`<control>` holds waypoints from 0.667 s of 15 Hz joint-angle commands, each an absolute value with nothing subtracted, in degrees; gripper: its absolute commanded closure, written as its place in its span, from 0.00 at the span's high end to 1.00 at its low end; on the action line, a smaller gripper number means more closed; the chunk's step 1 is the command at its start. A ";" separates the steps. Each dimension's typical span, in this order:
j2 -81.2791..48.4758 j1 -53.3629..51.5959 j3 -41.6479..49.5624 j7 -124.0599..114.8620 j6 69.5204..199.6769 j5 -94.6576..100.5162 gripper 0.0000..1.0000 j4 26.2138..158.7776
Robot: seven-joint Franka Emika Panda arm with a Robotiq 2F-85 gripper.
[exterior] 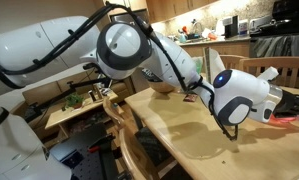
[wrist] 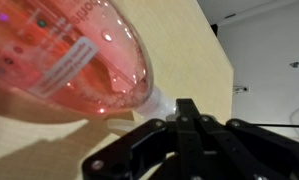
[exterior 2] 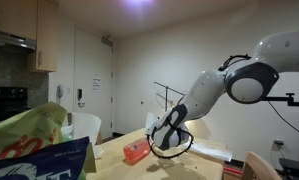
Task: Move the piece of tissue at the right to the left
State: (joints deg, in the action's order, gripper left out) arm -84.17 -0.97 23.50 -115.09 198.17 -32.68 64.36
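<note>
Wooden table [exterior: 179,140], whitish flat thing [exterior 2: 207,152], pincer [wrist: 186,108] closed

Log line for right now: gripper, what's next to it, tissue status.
gripper: shut | pink bottle: lying on wooden table, neck beside gripper | tissue: not made out in any view

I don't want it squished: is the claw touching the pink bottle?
Cannot tell: wrist view shows the shut gripper right at the pink bottle, contact or gap unclear.
</note>
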 commanded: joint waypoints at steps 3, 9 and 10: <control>-84.18 2.26 18.77 -115.32 198.17 -29.20 0.00 62.79; -84.17 4.29 15.52 -115.03 198.19 -25.48 0.00 61.09; -84.17 4.53 15.10 -114.88 198.19 -24.63 0.00 61.07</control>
